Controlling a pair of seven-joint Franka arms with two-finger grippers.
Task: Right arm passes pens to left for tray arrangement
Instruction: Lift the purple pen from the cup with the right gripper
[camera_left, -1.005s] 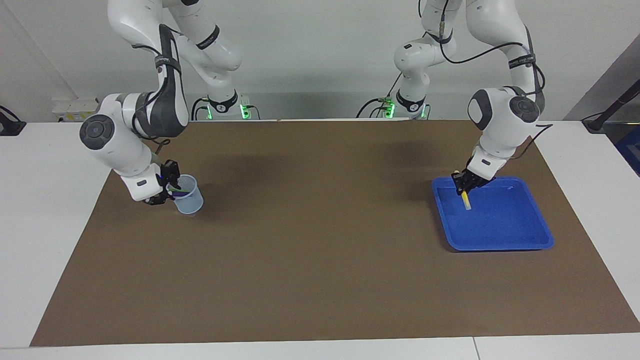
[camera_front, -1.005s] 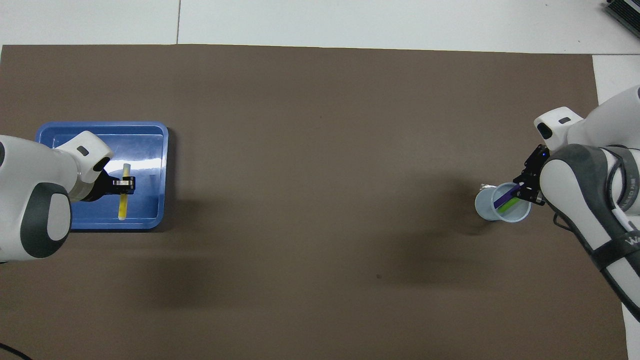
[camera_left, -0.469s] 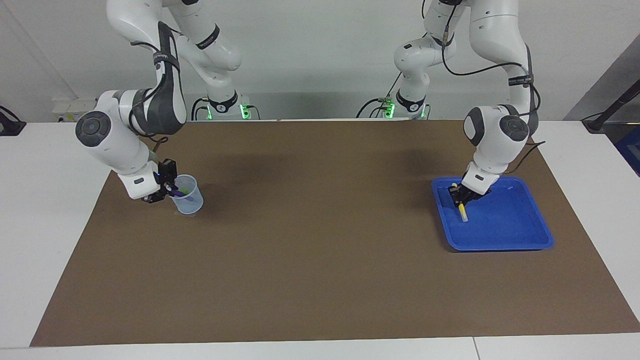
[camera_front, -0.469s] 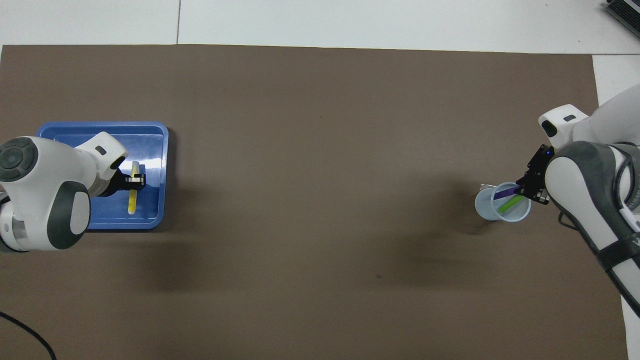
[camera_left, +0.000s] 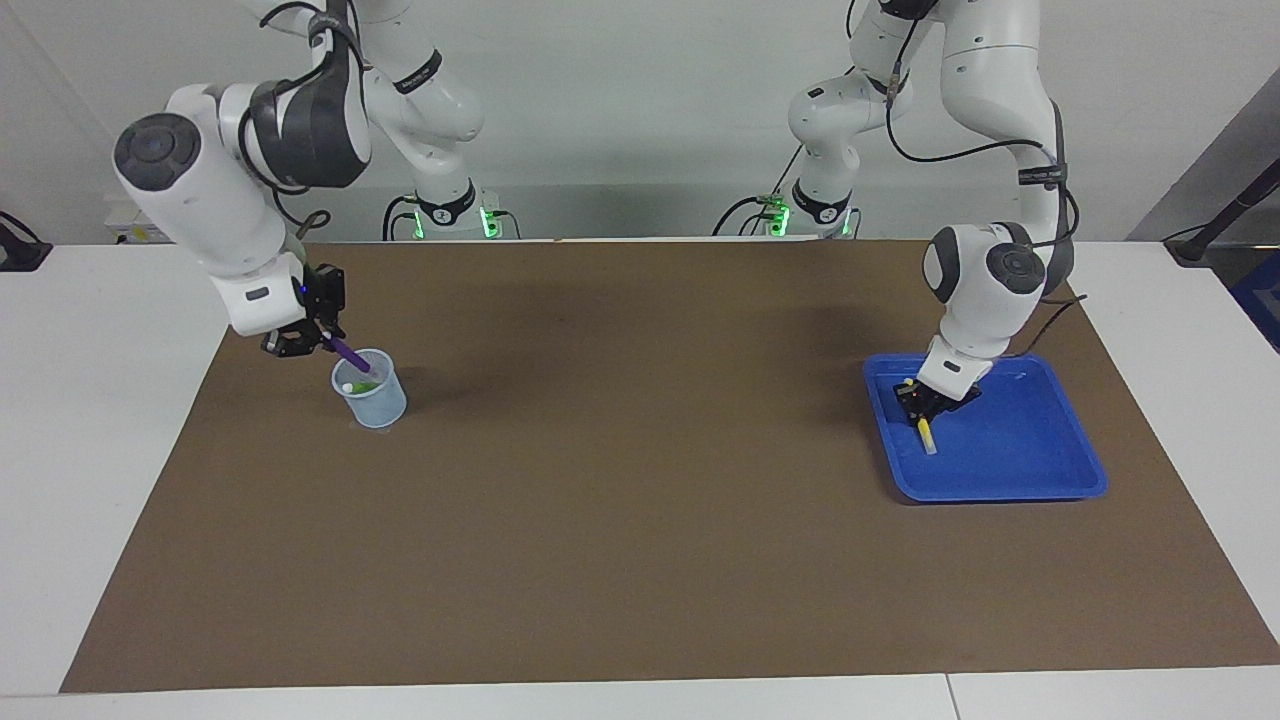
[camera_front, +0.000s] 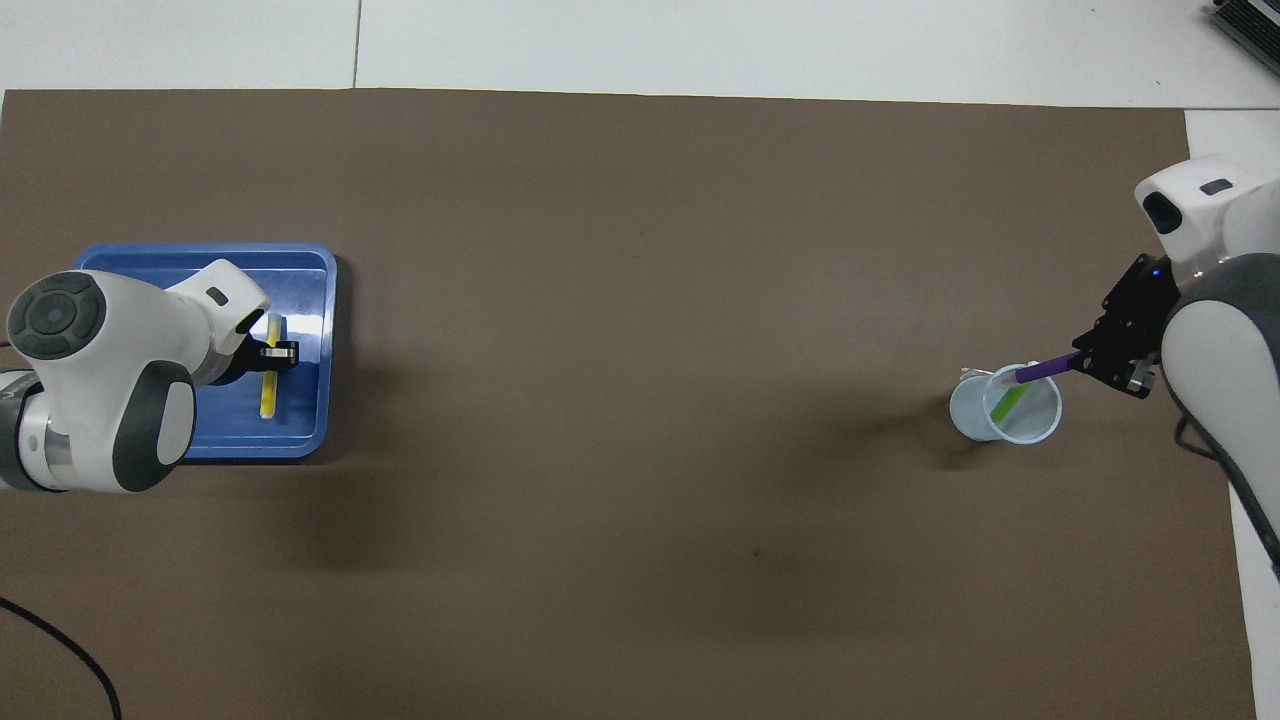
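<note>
Facing view first: the right claw (camera_left: 318, 340) is clamped tight on the top end of the purple pen (camera_left: 349, 355), which slants down with its lower end just inside the rim of the pale plastic cup (camera_left: 370, 392). The green pen (camera_left: 362, 386) sits inside the cup. At the left arm's end of the bench, the left claw (camera_left: 922, 405) is closed on the yellow pen (camera_left: 926, 433), low inside the blue tray (camera_left: 1040, 470), with the pen's tip at or right by the tray floor.

My take on doing this step well: lift the purple pen along its own slant until it clears the rim, otherwise the light cup could tip or drag. The left claw should only let go once the yellow pen lies flat, so it doesn't roll.

Overhead view: the yellow pen (camera_front: 269, 380) lies parallel to the tray (camera_front: 305, 300) wall nearest the bench's middle, just beside it, with the left claw (camera_front: 278, 352) across its upper half. That's neat placement, leaving room for two more. The right claw (camera_front: 1085, 362) holds the purple pen (camera_front: 1045, 368) over the cup (camera_front: 975, 420) edge, and the green pen (camera_front: 1005, 401) leans inside.
</note>
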